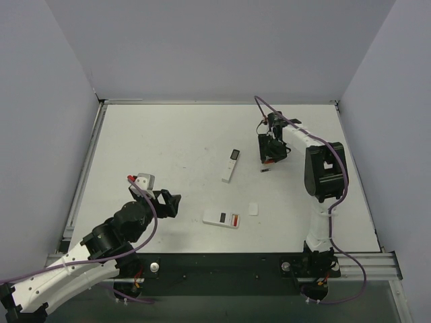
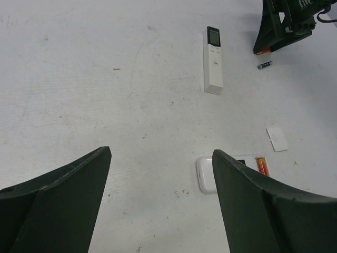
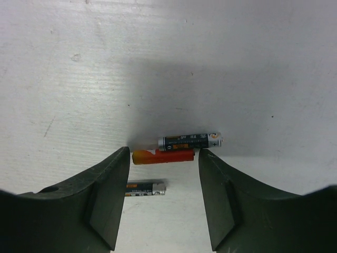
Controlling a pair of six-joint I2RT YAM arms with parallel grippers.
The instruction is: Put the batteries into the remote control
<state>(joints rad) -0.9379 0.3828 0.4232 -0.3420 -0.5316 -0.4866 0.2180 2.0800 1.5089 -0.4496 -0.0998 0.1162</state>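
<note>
The remote control (image 1: 217,218) lies white face up near the front middle of the table, with a red battery (image 1: 235,220) in its open compartment. In the left wrist view the remote control (image 2: 204,176) is partly hidden behind my right finger. My left gripper (image 1: 173,204) (image 2: 161,153) hovers left of it, open and empty. At the back right, my right gripper (image 1: 268,163) (image 3: 164,156) is low over three loose batteries, open. A red battery (image 3: 163,156) lies lengthwise between its fingertips. A dark one (image 3: 190,141) rests just beyond, and another (image 3: 146,188) is half hidden by the left finger.
A longer slim white remote with a dark screen (image 1: 230,165) (image 2: 213,60) lies mid-table. A small white battery cover (image 1: 253,208) (image 2: 277,138) sits right of the remote control. Grey walls enclose the table on three sides.
</note>
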